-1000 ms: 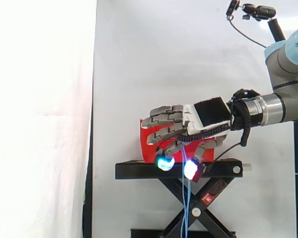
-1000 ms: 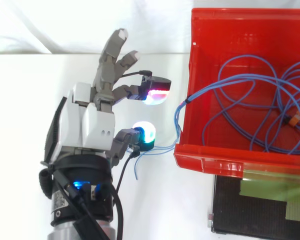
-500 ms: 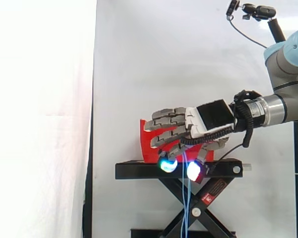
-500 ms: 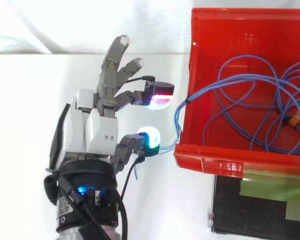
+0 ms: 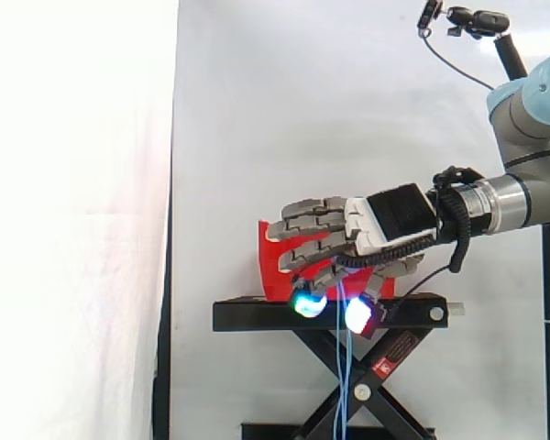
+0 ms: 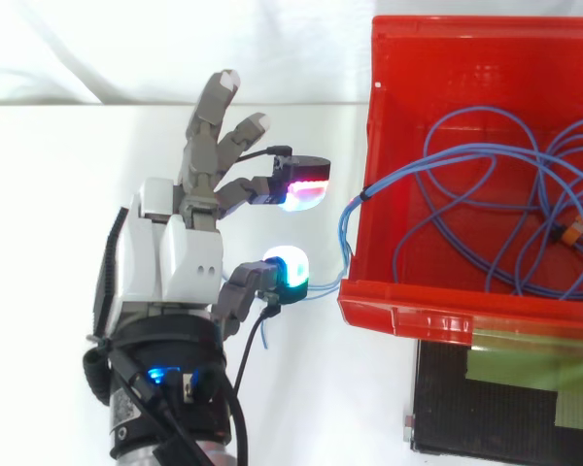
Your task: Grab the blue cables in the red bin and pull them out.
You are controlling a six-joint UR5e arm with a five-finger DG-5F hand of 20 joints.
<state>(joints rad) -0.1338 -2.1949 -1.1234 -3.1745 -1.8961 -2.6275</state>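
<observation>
The hand (image 6: 170,257) is held spread wide, gripping nothing, at 9 o'clock of the bin (image 6: 389,303), in which the blue cables (image 6: 367,192) are coiled, strands being draped over its 9 o'clock wall beside the thumb pad (image 6: 290,270).

Black scissor stand (image 5: 257,314), red bin (image 6: 437,316) sitting on its flat top plate

The red plastic bin (image 6: 437,316) stands on the black scissor-lift stand (image 5: 257,316), before the white curtain (image 5: 302,110). The thin blue cables (image 6: 466,146) lie coiled inside it, with strands crossing its left wall in the top view and hanging down before the stand. The hand (image 6: 170,257) is outside, just left of that wall, beside those strands.
</observation>
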